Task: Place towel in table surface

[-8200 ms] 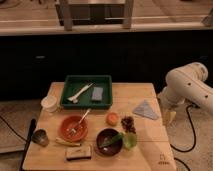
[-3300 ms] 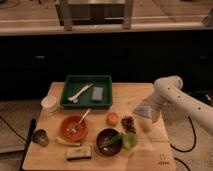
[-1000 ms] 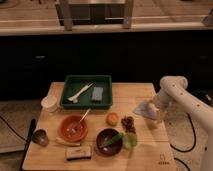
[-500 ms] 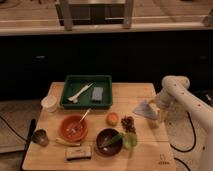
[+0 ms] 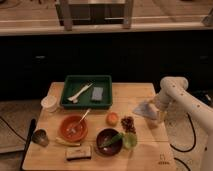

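Observation:
The towel (image 5: 144,107) is a pale grey-blue cloth lying on the right side of the wooden table (image 5: 145,155). My gripper (image 5: 156,115) hangs from the white arm (image 5: 172,87), which comes in from the right. It is down at the towel's right edge, touching or just above it. The part of the towel under the gripper is hidden.
A green tray (image 5: 70,80) at the back holds a white utensil (image 5: 80,92) and a grey sponge (image 5: 97,93). Left of the towel are an orange fruit (image 5: 112,118), a dark snack (image 5: 128,122), a dark bowl (image 5: 107,140) with greens, an orange bowl (image 5: 73,128), a white cup (image 5: 49,103) and a can (image 5: 40,137).
The arm has swung in from the right and come down onto the towel's right edge. Over the last second it has shifted only slightly. The towel stays in about the same place.

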### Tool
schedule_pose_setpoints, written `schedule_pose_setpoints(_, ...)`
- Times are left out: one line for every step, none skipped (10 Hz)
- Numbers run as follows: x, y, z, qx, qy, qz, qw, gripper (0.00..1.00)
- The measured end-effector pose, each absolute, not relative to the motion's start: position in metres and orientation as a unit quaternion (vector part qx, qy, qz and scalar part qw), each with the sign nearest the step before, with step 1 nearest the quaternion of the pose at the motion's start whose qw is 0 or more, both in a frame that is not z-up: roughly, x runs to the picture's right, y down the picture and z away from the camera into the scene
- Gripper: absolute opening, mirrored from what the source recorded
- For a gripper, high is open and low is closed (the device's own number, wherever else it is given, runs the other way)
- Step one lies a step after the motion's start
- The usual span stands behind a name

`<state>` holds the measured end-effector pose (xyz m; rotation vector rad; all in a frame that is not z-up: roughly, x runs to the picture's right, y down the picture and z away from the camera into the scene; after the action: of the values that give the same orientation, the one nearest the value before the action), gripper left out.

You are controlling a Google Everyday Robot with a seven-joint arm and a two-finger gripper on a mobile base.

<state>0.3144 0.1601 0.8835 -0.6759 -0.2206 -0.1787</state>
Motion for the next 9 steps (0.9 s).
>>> schedule_pose_setpoints(0.308,0.162,0.885,-0.326,-0.107,-0.095,0.934,0.8)
schedule_pose_setpoints(0.305,0.162,0.886,-0.325,-0.108,-0.098,0.934,0.8)
schedule_pose_setpoints(0.303,0.162,0.888,-0.325,-0.108,-0.105,0.934,0.8)
schedule_pose_setpoints(0.295,0.162,0.894,-0.327,-0.111,-0.112,0.932,0.8)
schedule_pose_setpoints(0.289,0.16,0.899,-0.327,-0.113,-0.118,0.931,0.8)
schedule_pose_setpoints(0.288,0.161,0.903,-0.331,-0.115,-0.122,0.929,0.77)
schedule_pose_setpoints(0.289,0.162,0.906,-0.335,-0.115,-0.124,0.927,0.71)
schedule_pose_setpoints(0.291,0.165,0.909,-0.343,-0.117,-0.125,0.924,0.58)
schedule_pose_setpoints(0.29,0.163,0.912,-0.344,-0.12,-0.125,0.923,0.48)
